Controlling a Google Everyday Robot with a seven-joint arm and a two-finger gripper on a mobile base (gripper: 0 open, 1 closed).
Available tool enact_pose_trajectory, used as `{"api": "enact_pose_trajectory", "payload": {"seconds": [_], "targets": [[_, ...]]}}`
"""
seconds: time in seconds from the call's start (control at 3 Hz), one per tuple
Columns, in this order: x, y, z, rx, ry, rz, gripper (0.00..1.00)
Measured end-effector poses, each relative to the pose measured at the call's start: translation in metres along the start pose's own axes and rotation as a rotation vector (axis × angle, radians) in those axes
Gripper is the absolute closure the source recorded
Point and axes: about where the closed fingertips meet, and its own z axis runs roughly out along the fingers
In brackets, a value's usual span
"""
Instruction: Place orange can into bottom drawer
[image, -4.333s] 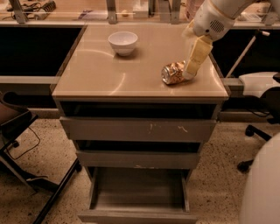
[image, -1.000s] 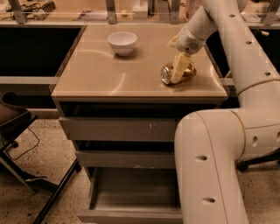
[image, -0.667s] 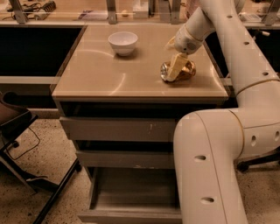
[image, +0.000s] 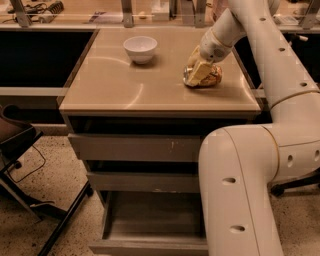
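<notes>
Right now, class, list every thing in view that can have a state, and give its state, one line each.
orange can: lying on its side on the cabinet top
gripper: down at the can
bottom drawer: pulled open, no can in it
middle drawer: pulled out a little
top drawer: pulled out a little
white bowl: upright, apart from the can
</notes>
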Motion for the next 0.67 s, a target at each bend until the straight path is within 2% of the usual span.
{"api": "enact_pose_trajectory", "payload": {"seconds": [0.33,0.67], "targets": [[-0.002,-0.006,0.002,0.020,-0.006,0.000,0.88],[-0.006,-0.009,-0.026,0.077,-0.004,0.006,1.00]]}}
